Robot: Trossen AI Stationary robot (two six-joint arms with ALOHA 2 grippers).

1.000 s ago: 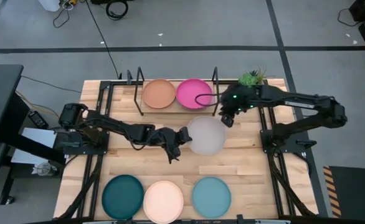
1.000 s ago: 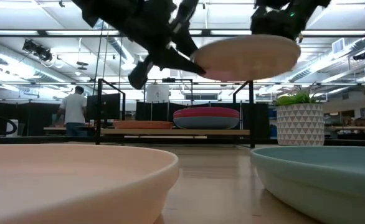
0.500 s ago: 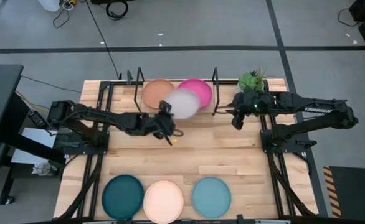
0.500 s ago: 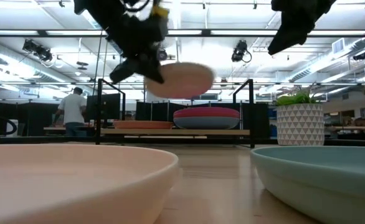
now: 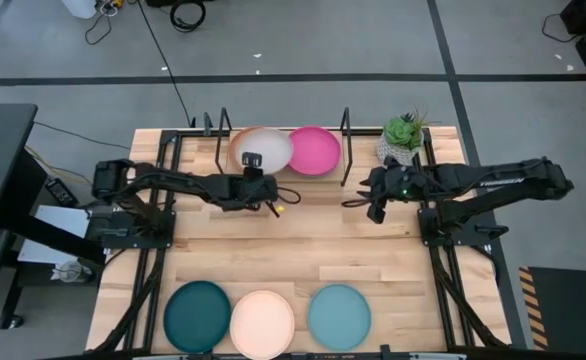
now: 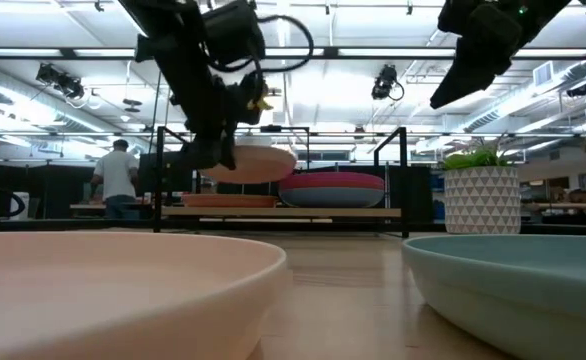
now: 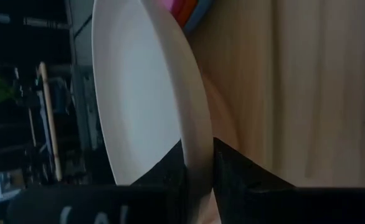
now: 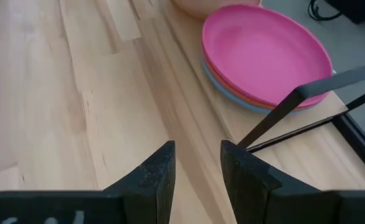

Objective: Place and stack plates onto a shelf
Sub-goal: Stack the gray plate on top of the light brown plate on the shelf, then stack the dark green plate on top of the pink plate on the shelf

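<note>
My left gripper (image 5: 256,166) is shut on the pale grey plate (image 5: 262,147) and holds it over the terracotta plate (image 6: 228,200) in the left half of the shelf (image 6: 283,211). In the right half lies a stack with the pink plate (image 5: 314,150) on top, and orange and blue plates under it (image 8: 232,84). My right gripper (image 5: 363,198) hangs open in the air just right of the shelf, near the potted plant (image 5: 403,133), touching nothing. The dark teal (image 5: 197,315), cream (image 5: 263,322) and light blue (image 5: 339,315) plates lie flat along the table's near edge. My left gripper pinches the grey plate's rim (image 7: 197,155) on its near side, one finger (image 7: 167,171) over the rim and one (image 7: 241,171) under it. The fingers slant down from the table's near left. The plate is roughly level and lifted clear, just above the terracotta plate.
Thin black metal loops (image 5: 345,130) stand up at the shelf's ends and in front of the pink stack (image 8: 294,99). Bare wooden tabletop (image 5: 303,245) stretches between the shelf and the three near plates. Black arm frames line the table's left and right edges.
My left gripper has carried the grey plate from above the table's middle toward the far left and down, to over the shelf's left half. My right gripper has left the plate's right rim and drawn back toward the table's right edge.
</note>
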